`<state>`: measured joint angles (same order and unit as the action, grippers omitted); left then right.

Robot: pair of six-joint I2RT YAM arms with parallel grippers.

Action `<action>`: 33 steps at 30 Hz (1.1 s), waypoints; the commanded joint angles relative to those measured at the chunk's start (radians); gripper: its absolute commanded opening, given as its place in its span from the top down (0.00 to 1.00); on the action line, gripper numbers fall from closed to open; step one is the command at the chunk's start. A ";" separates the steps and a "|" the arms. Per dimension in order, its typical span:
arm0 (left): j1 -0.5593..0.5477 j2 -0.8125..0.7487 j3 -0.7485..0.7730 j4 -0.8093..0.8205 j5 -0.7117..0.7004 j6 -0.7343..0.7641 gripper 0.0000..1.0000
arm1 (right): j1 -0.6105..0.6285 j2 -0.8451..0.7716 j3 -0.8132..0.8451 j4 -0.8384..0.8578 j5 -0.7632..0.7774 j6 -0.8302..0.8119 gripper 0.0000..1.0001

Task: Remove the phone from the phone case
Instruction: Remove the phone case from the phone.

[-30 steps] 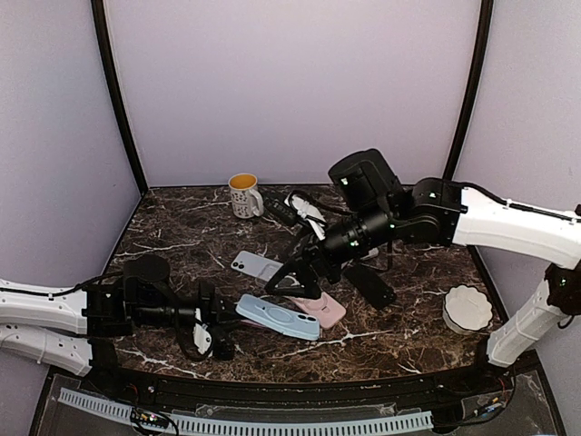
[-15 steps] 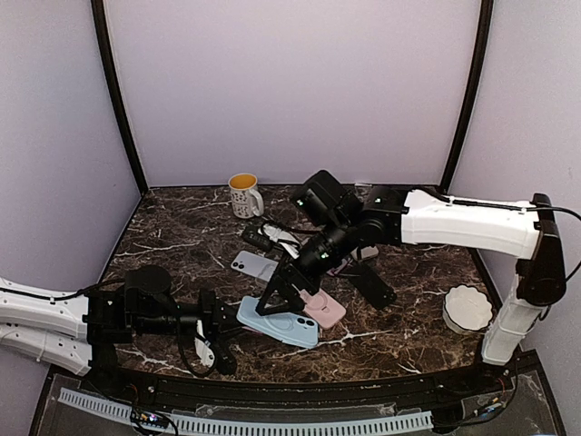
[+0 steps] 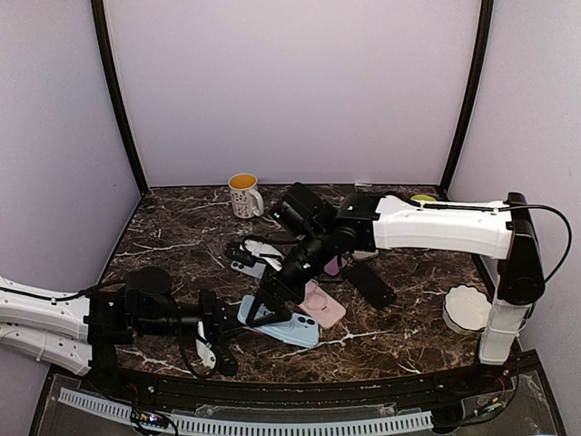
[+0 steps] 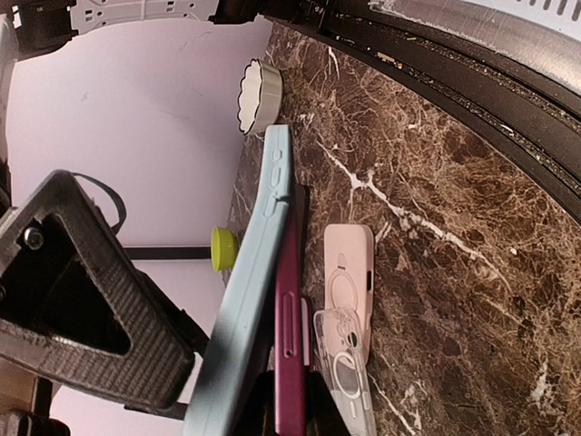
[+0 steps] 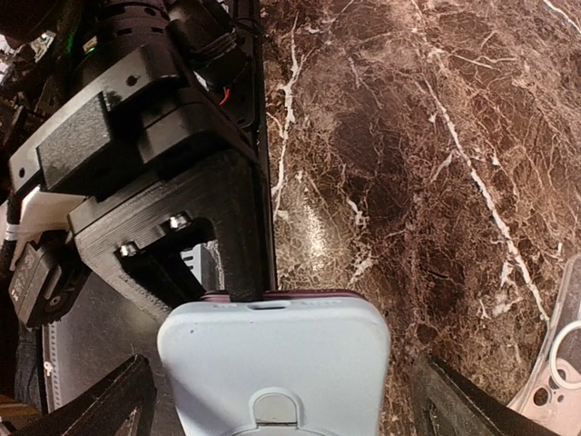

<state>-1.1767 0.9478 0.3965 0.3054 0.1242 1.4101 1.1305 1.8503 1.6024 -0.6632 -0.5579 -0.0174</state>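
Phone (image 4: pixel 289 304) not out yet, pale-blue case (image 4: pixel 247 272) gaping along one edge; left gripper (image 3: pixel 221 338) clamps the phone, right gripper (image 3: pixel 272 296) straddles the case, grip unclear

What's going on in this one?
Both arms are working on the blue case with a maroon phone in it. The left tool clamps one end. The right tool is over the same end, with a finger on either side of the case. In the left wrist view the case seems to gape away from the phone, so it looks partly peeled but not yet out. A pink case and a clear case lie beside it.
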 commanded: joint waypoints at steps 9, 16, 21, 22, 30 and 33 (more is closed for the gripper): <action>-0.005 0.006 0.008 0.096 -0.024 -0.014 1.00 | 0.025 0.024 0.012 0.000 0.015 -0.049 0.04; -0.006 0.006 0.007 0.093 -0.029 -0.015 1.00 | 0.027 0.029 0.013 0.004 -0.004 -0.053 0.04; -0.005 0.006 0.007 0.094 -0.028 -0.018 1.00 | 0.029 0.030 0.013 0.008 -0.012 -0.055 0.20; -0.005 0.006 0.007 0.093 -0.028 -0.019 1.00 | 0.030 0.030 0.013 0.007 -0.014 -0.056 0.24; -0.006 0.006 0.007 0.091 -0.032 -0.023 1.00 | 0.031 0.017 0.016 0.002 0.005 -0.054 0.37; -0.005 0.010 0.008 0.088 -0.033 -0.024 1.00 | 0.031 0.001 0.019 0.000 0.023 -0.046 0.37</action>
<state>-1.1828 0.9680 0.3965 0.3134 0.0956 1.4025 1.1477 1.8706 1.6051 -0.6765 -0.5404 -0.0669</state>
